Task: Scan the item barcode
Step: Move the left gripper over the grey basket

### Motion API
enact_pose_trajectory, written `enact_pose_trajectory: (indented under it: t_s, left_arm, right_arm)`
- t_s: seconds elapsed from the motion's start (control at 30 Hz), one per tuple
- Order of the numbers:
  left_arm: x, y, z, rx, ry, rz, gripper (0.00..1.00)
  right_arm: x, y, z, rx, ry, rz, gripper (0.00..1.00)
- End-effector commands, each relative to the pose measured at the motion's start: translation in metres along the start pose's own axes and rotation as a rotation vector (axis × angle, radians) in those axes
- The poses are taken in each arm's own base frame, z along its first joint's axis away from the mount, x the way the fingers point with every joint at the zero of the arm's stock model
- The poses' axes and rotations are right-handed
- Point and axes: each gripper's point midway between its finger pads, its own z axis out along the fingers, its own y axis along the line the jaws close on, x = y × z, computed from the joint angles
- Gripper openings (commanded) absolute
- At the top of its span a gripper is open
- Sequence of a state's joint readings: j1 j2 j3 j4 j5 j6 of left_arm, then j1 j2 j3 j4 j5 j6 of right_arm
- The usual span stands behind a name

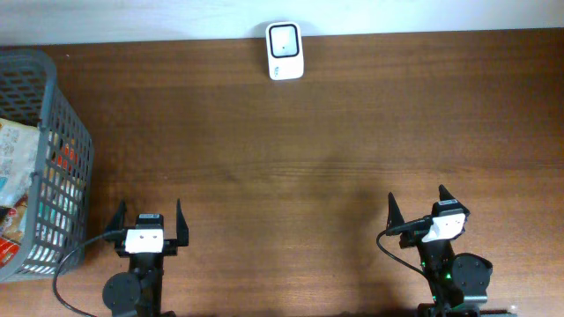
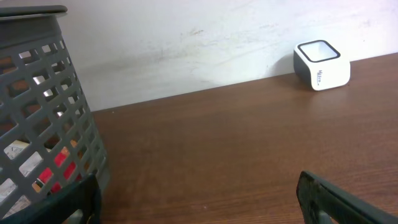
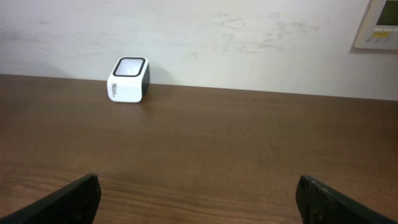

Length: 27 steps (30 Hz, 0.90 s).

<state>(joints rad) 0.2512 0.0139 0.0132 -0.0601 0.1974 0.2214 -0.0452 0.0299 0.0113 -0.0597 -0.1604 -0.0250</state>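
Observation:
A white barcode scanner (image 1: 285, 51) with a dark window on top stands at the table's far edge, near the middle; it shows too in the left wrist view (image 2: 321, 65) and the right wrist view (image 3: 129, 79). Packaged items (image 1: 16, 176) lie inside a grey mesh basket (image 1: 55, 114) at the left; I cannot make out any barcode. My left gripper (image 1: 149, 217) is open near the front edge, just right of the basket, holding nothing. Far to the right, my right gripper (image 1: 418, 205) is open and holds nothing. Their jaws stand wide apart over bare wood.
The basket (image 2: 43, 124) stands close to my left gripper's left finger (image 2: 81, 199). A white wall runs behind the table, with a wall panel (image 3: 380, 25) at the far right. Brown wooden tabletop (image 1: 291, 167) lies between the grippers and the scanner.

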Motion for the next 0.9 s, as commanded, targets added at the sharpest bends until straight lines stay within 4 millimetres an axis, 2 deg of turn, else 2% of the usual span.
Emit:
enact_pose_trajectory:
  t_s: [0.0, 0.03, 0.1, 0.13, 0.2, 0.23, 0.27, 0.37, 0.6, 0.7, 0.8, 0.87]
  left_arm:
    - [-0.006, 0.005, 0.0, -0.023, -0.028, 0.022, 0.99]
    - [0.003, 0.003, 0.0, -0.015, 0.008, 0.015, 0.99]
    - [0.001, 0.003, 0.0, -0.017, 0.003, 0.016, 0.99]
    - [-0.005, 0.006, 0.0, -0.031, -0.021, 0.021, 0.99]
    - [-0.031, 0.011, -0.002, -0.054, -0.129, 0.042, 0.99]
    - [-0.035, 0.012, -0.003, -0.057, -0.144, 0.045, 0.99]
    - [-0.031, 0.011, -0.002, -0.052, -0.128, 0.041, 0.99]
    - [0.003, 0.001, 0.0, -0.006, 0.011, 0.014, 0.99]
    - [0.005, 0.001, 0.001, -0.005, 0.015, 0.013, 0.99]
    - [0.011, 0.0, 0.002, 0.002, 0.044, 0.006, 0.99]
    - [0.019, -0.002, 0.004, 0.006, 0.079, -0.1, 0.99]
    - [0.009, 0.001, 0.003, -0.001, 0.056, -0.182, 0.99]
  right_arm:
    - [0.003, 0.001, 0.0, -0.007, 0.005, 0.012, 0.99]
    - [0.003, 0.001, 0.0, -0.008, 0.005, 0.012, 0.99]
    - [0.003, 0.001, 0.0, -0.008, 0.005, 0.012, 0.99]
    - [0.003, 0.001, 0.0, -0.008, 0.005, 0.012, 0.99]
    - [0.003, 0.001, 0.0, -0.008, 0.005, 0.012, 0.99]
    - [0.003, 0.001, 0.0, -0.008, 0.005, 0.012, 0.99]
    - [0.003, 0.001, 0.0, -0.008, 0.005, 0.012, 0.99]
    - [0.003, 0.001, 0.0, -0.008, 0.005, 0.012, 0.99]
    - [0.003, 0.001, 0.0, -0.008, 0.005, 0.012, 0.99]
    - [0.003, 0.001, 0.0, -0.008, 0.005, 0.012, 0.99]
    - [0.003, 0.001, 0.0, -0.008, 0.005, 0.012, 0.99]
    - [0.003, 0.001, 0.0, -0.008, 0.005, 0.012, 0.99]
